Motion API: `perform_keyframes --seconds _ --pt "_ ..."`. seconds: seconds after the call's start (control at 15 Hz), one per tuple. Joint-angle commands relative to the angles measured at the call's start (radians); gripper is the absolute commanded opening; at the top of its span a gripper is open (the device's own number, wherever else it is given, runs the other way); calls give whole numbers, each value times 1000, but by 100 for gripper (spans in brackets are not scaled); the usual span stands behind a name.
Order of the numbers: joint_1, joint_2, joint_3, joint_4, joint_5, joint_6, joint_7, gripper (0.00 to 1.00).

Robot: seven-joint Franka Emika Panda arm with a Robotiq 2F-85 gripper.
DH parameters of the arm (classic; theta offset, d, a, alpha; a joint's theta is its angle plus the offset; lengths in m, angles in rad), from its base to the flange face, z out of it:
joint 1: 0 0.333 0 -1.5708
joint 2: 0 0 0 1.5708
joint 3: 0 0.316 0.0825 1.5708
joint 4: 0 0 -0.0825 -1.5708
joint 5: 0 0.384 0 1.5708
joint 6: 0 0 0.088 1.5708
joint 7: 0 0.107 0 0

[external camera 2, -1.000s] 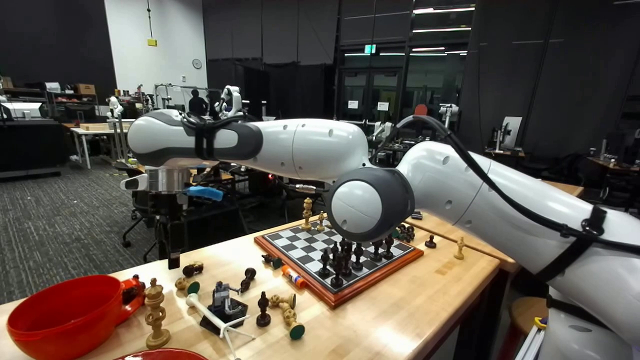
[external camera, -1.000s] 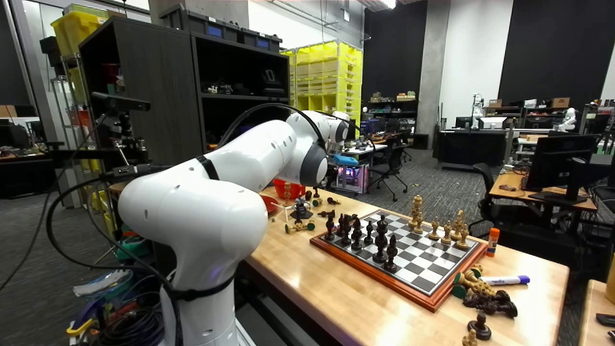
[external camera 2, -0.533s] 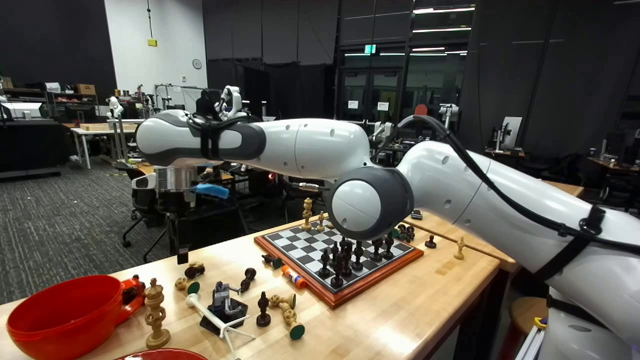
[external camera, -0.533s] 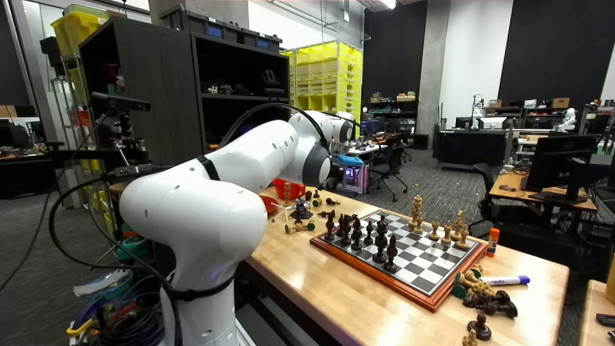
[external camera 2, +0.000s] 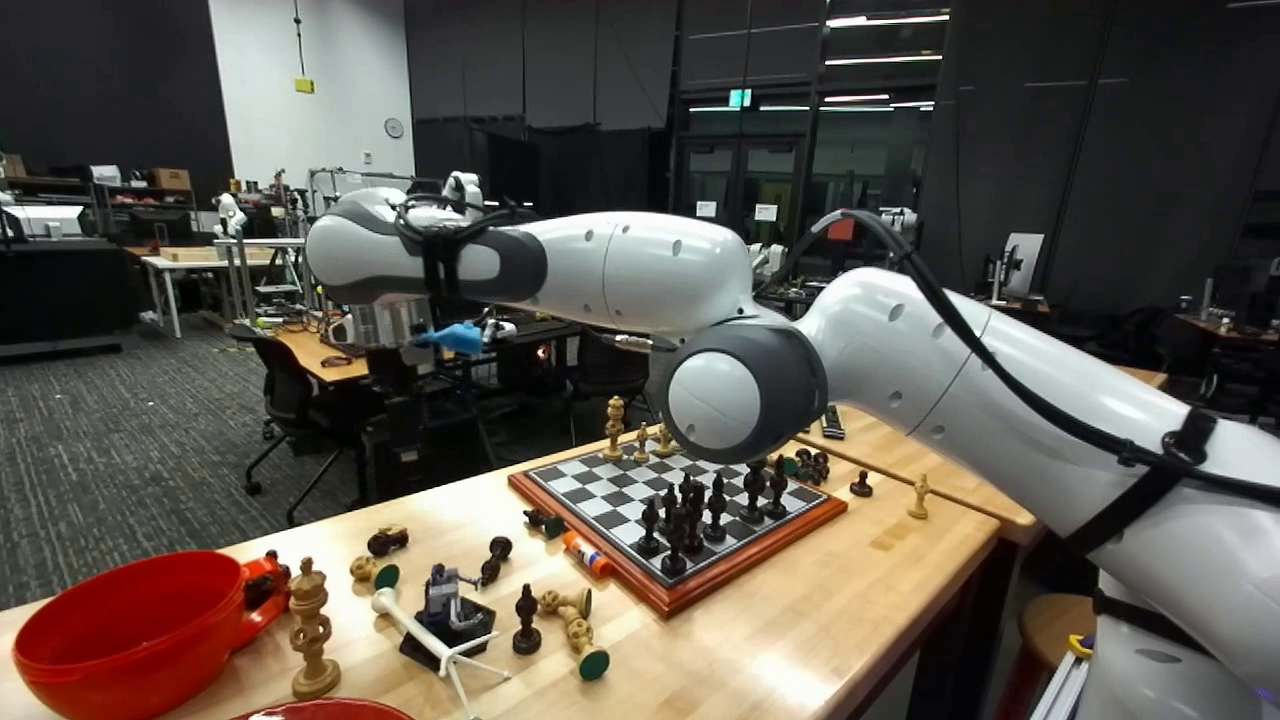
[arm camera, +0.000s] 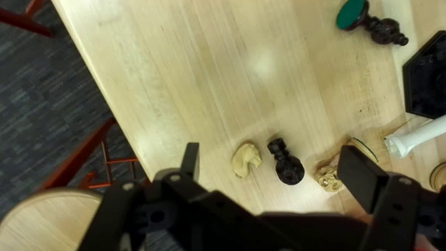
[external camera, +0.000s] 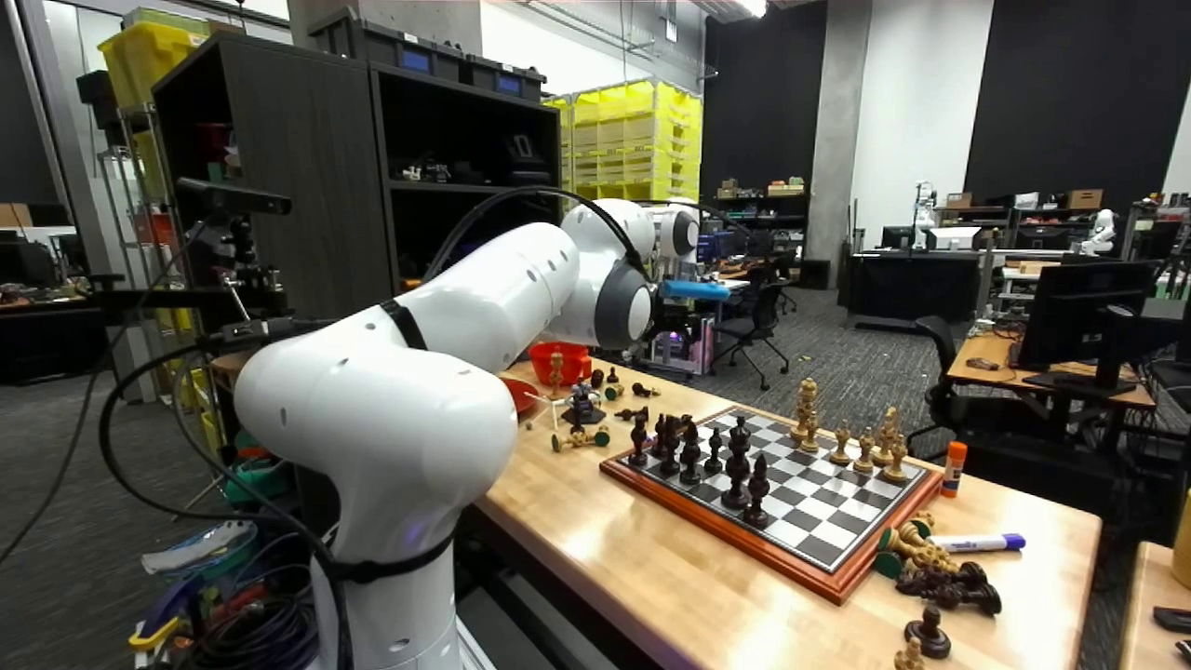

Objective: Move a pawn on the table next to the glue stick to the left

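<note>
The table (external camera 2: 690,665) has a pale wood top. An orange-capped glue stick (external camera 2: 587,553) lies against the chessboard's edge in an exterior view; a second glue stick (external camera: 955,468) stands upright beyond the board. A dark chess piece, possibly a pawn (external camera 2: 543,521), lies on its side close to the lying glue stick. My gripper (arm camera: 274,160) is wide open and empty, raised above the table's far side. Far below the fingers, the wrist view shows a dark piece (arm camera: 285,162), a tan knight (arm camera: 246,159) and a tan piece (arm camera: 329,178). No glue stick shows there.
The chessboard (external camera 2: 665,592) carries several upright pieces. Around my side of it stand a red bowl (external camera 2: 130,640), a tall tan piece (external camera 2: 313,640), a black hexagonal base (external camera 2: 450,640) and a white rod-like thing (external camera 2: 415,620). A stool (arm camera: 52,223) is below the table edge.
The arm and gripper have risen and moved toward the right in both exterior views. The chess pieces and glue sticks have not moved.
</note>
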State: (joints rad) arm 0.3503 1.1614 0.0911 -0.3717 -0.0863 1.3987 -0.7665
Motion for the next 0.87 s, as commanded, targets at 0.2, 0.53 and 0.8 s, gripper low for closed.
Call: perform_keyframes --seconds 0.2,0.53,0.8 --pt "10 -165 -50 9 -8 -153 341 100" --pt "7 -265 -58 3 0 -230 615 100" --pt "1 -276 -50 -4 0 -219 634 100"
